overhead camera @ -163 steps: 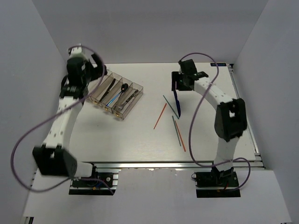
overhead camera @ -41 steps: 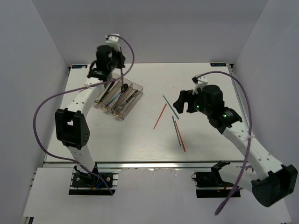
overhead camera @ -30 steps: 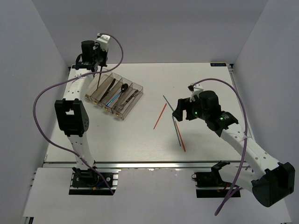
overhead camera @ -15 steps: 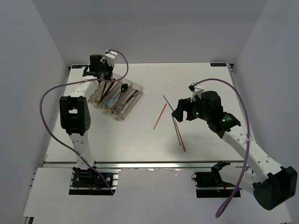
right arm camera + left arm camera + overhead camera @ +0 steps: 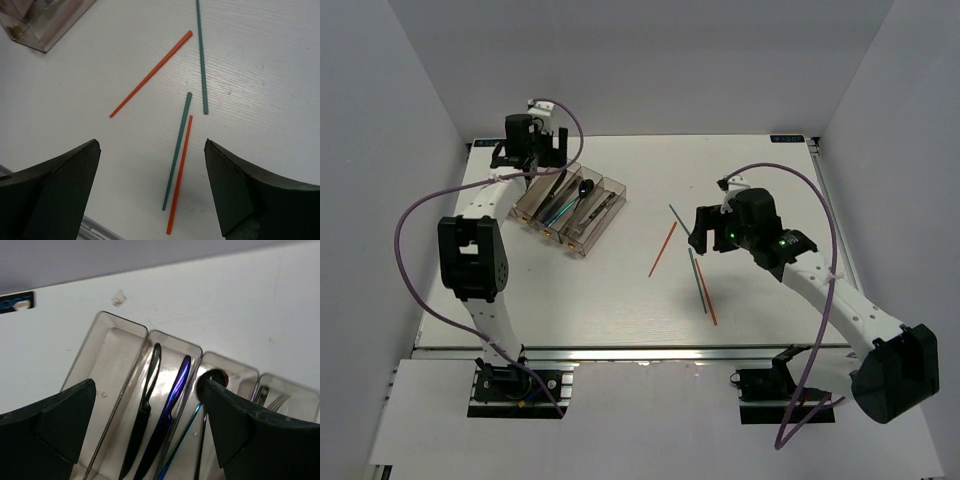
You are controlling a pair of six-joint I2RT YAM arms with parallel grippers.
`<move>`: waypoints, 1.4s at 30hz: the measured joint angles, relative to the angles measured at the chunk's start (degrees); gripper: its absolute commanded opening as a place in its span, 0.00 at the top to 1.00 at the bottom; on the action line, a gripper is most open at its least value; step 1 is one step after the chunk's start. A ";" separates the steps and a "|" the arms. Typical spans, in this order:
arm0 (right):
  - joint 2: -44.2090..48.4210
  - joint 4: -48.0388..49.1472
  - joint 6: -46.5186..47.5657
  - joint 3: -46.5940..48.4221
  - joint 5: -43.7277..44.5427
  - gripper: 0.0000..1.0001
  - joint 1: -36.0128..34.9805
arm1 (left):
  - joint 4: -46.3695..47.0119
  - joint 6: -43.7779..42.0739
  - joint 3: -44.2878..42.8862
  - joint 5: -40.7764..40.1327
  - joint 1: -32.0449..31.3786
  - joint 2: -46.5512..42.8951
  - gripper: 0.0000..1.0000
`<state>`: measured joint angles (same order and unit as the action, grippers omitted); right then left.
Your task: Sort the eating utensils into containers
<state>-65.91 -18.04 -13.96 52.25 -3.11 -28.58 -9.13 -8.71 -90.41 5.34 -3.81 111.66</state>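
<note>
While your left gripper (image 5: 146, 412) hangs open over the tray (image 5: 111, 317), its second slot holding a black knife (image 5: 150, 375) and a blue knife (image 5: 170, 415), your right gripper (image 5: 150, 172) gapes empty above four chopsticks (image 5: 176, 150) on the table (image 5: 75, 75).

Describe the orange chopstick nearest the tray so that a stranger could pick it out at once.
On the white table, look right of the clear brown tray, where four chopsticks lie loose. The orange chopstick you want is the one closest to the tray. It lies alone and slants opposite to the rest, while the other orange chopstick lies beside a green chopstick.
</note>
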 measured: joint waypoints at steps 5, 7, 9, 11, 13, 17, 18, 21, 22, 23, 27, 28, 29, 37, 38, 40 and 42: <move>-10.84 -1.62 2.82 5.29 4.28 0.31 0.31 | -5.68 18.73 -4.57 -12.66 -0.02 -7.30 0.02; -17.75 -2.43 5.27 10.23 4.68 0.44 0.50 | -9.90 25.40 -4.96 -14.73 0.15 -12.46 0.02; -25.05 -2.69 7.45 15.61 5.03 0.50 0.74 | -13.60 30.56 -3.74 -15.50 0.46 -18.91 0.02; -32.06 -4.24 9.09 21.05 5.53 0.51 0.87 | -13.55 34.23 2.78 -15.50 0.52 -27.76 0.02; -37.75 -5.33 10.38 25.20 5.97 0.51 1.03 | -12.72 36.20 12.28 -15.32 0.48 -37.62 0.02; -46.34 -8.94 11.87 31.67 6.38 0.54 1.20 | -11.89 36.39 29.07 -14.93 0.48 -51.84 0.02; -47.52 -9.51 12.04 32.17 6.45 0.54 1.22 | -11.89 36.13 31.19 -14.84 0.48 -53.05 0.02; -49.57 -11.06 12.63 32.61 7.10 0.59 1.25 | -11.69 35.52 33.44 -13.40 0.48 -51.91 0.02; -50.31 -11.72 12.83 32.92 7.23 0.61 1.25 | -11.65 35.41 33.73 -12.44 0.48 -51.01 0.02; -51.04 -12.22 12.96 33.38 7.43 0.68 1.25 | -11.47 35.19 34.05 -11.45 0.48 -50.18 0.02; -53.66 -12.81 13.11 35.52 7.34 0.82 1.25 | -10.67 34.77 36.00 -7.96 0.48 -49.62 0.02; -53.79 -12.83 13.09 35.63 7.32 0.85 1.25 | -10.51 34.67 36.13 -7.21 0.48 -49.64 0.02; -53.79 -12.85 13.11 35.63 7.37 0.90 1.25 | -10.27 34.64 36.15 -6.62 0.48 -49.64 0.02; -53.75 -13.33 12.13 36.00 10.10 1.00 2.01 | -4.11 38.40 36.87 3.48 0.35 -48.96 0.02; -53.59 -13.38 11.39 35.98 10.01 1.00 2.38 | -0.98 40.09 37.77 5.64 0.00 -48.72 0.02; -51.87 -11.96 9.33 34.67 7.23 1.00 2.95 | 4.70 43.54 39.19 9.05 -1.84 -47.36 0.03; -46.07 -8.28 6.16 29.05 1.62 1.00 3.21 | 9.90 46.31 39.30 11.76 -5.73 -44.17 0.03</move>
<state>-111.98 -26.33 -7.79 81.30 -1.50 -25.36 0.78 37.60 -51.11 17.10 -9.54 67.48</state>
